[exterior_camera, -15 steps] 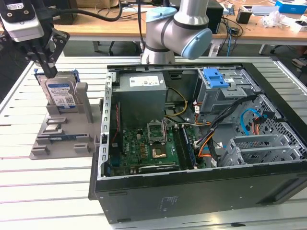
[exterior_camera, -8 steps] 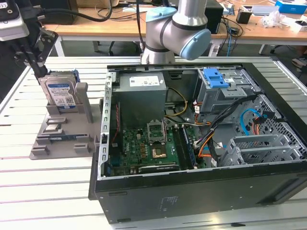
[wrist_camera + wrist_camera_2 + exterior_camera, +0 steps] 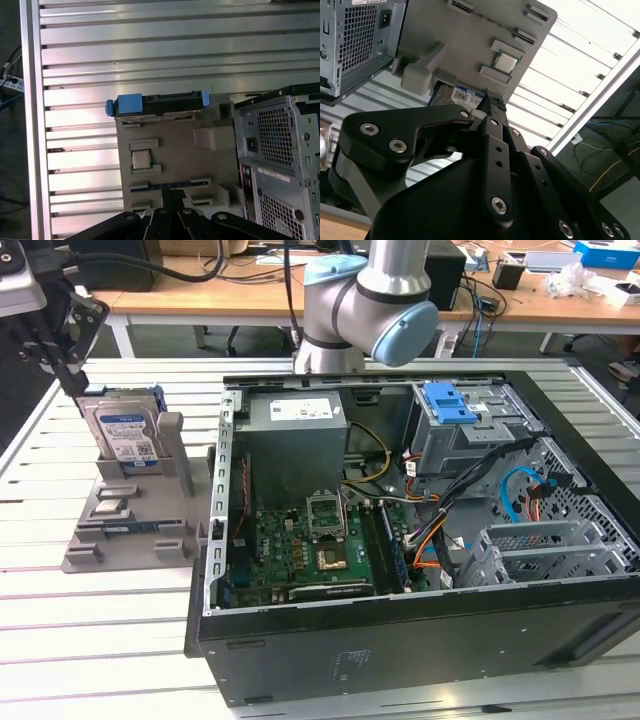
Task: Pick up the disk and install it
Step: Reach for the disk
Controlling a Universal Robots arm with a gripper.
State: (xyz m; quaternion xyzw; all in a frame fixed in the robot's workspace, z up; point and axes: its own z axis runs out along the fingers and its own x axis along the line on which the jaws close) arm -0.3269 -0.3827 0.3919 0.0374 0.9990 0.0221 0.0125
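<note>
Gripper: jaws pressed together, empty; hung close above one disk. Disk stood upright in slot of one grey holder, one chip on holder's base, one open computer case beside at exterior view's right.

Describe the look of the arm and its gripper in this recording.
The arm is built of rounded silver-grey metal segments with light blue caps at the joints. The gripper is matte black, made of flat linkage bars pinned with silver screw heads. In the exterior view a thick black cable runs toward the wrist.
</note>
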